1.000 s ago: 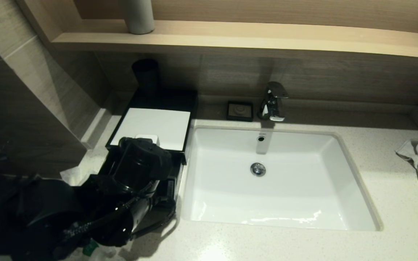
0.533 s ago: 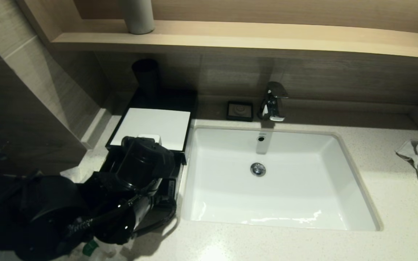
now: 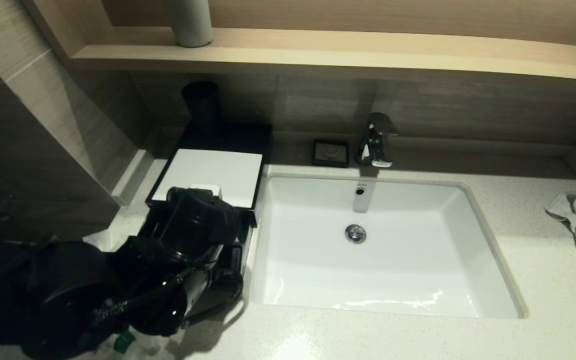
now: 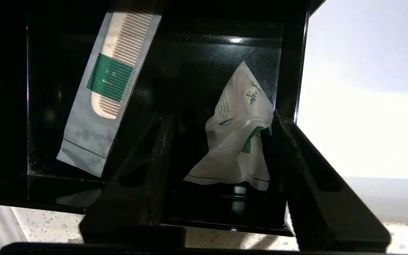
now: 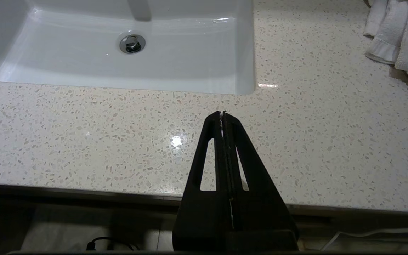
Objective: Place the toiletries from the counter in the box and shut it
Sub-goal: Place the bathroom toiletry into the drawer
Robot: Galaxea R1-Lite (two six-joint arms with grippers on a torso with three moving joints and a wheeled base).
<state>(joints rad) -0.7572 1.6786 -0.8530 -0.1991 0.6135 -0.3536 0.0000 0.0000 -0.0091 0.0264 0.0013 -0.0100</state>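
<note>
Left claw (image 4: 218, 134) down inside the open black plastic box (image 4: 154, 219), fingers spread beside a crumpled white sachet with green print (image 4: 237, 141), seemingly just let go. White comb in clear wrapper (image 4: 110, 85) already leaning inside. Right claw (image 5: 222, 117) pressed together, parked above the speckled stone counter (image 5: 83, 134).

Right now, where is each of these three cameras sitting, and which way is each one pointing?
Head view: high on the robot, looking down at the sink and counter; the left arm covers the black box.
Left wrist view: behind the open left gripper, looking into the black box at a wrapped comb and a crumpled sachet.
Right wrist view: behind the shut right gripper, hanging at the counter's front edge, facing the sink and towel.
Shared: head and right wrist views both show sink and towel.
</note>
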